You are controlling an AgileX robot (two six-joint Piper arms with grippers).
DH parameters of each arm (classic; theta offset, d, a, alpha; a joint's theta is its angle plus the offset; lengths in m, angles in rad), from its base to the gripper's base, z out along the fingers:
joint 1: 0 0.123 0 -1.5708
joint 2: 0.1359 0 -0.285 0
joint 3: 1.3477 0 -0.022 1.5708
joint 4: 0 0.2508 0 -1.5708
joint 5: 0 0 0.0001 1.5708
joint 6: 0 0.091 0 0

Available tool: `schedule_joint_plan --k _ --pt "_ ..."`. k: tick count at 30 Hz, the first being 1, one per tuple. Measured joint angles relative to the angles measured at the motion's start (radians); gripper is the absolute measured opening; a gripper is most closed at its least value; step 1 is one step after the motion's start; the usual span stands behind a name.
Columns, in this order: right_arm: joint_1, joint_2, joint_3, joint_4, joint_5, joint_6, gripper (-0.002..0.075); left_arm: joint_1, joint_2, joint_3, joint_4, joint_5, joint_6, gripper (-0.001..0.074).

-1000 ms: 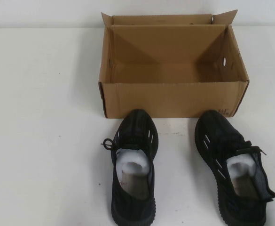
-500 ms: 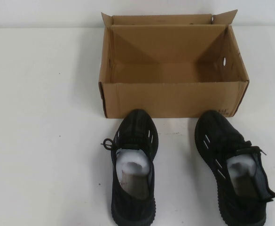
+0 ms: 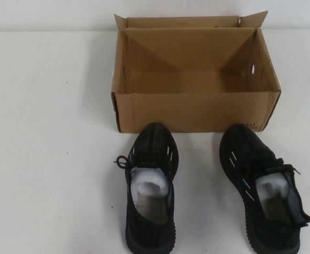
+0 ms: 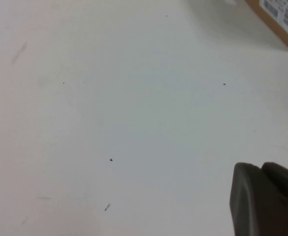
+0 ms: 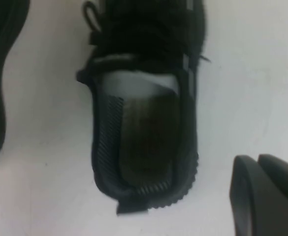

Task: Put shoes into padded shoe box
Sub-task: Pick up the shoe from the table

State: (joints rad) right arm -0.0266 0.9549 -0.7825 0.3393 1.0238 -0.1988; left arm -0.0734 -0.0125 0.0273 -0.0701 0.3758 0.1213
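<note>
Two black shoes: left shoe (image 3: 150, 185) and right shoe (image 3: 260, 182), side by side but apart on white table (image 3: 49, 132), toes just beside the front wall of one open, empty padded shoe box (image 3: 197, 111). Left gripper (image 4: 267, 199) above bare table, near a box corner; right gripper (image 5: 264, 194) above bare table, to the right of the right shoe's heel. Finger spread of both: cannot tell.

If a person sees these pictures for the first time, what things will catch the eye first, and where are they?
First, the open brown shoe box at the table's far middle, empty inside. Then the two black sneakers in front of it, toes toward the box: the left shoe and the right shoe, both stuffed with white paper. The right pincer hangs to the right of the right shoe; the left pincer is over bare table.
</note>
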Motion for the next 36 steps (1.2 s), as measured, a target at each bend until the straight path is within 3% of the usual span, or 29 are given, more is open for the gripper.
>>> schedule_joint_plan --k 3,9,12,14,17,20,26,36 --pt "0.072 0.143 -0.122 -0.008 0.035 -0.073 -0.0008 0.000 0.000 0.000 0.000 0.000 0.000 0.0000" --pt "0.325 0.350 -0.371 -0.108 0.175 -0.264 0.0005 0.000 0.000 0.000 0.000 0.000 0.000 0.0000" --pt "0.435 0.411 -0.452 -0.201 0.192 -0.330 0.0077 0.000 0.000 0.000 0.000 0.000 0.000 0.0000" --pt "0.486 0.435 -0.474 -0.244 0.197 -0.373 0.0173 0.000 0.000 0.000 0.000 0.000 0.000 0.0000" --pt "0.531 0.454 -0.480 -0.314 0.201 -0.442 0.0347 0.000 0.000 0.000 0.000 0.000 0.000 0.0000" --pt "0.559 0.469 -0.480 -0.387 0.205 -0.500 0.0434 0.000 0.000 0.000 0.000 0.000 0.000 0.0000" --pt "0.591 0.496 -0.483 -0.455 0.205 -0.610 0.0445 0.000 0.000 0.000 0.000 0.000 0.000 0.0000" --pt "0.594 0.545 -0.484 -0.475 0.203 -0.631 0.0435 0.000 0.000 0.000 0.002 0.000 0.000 0.0000"
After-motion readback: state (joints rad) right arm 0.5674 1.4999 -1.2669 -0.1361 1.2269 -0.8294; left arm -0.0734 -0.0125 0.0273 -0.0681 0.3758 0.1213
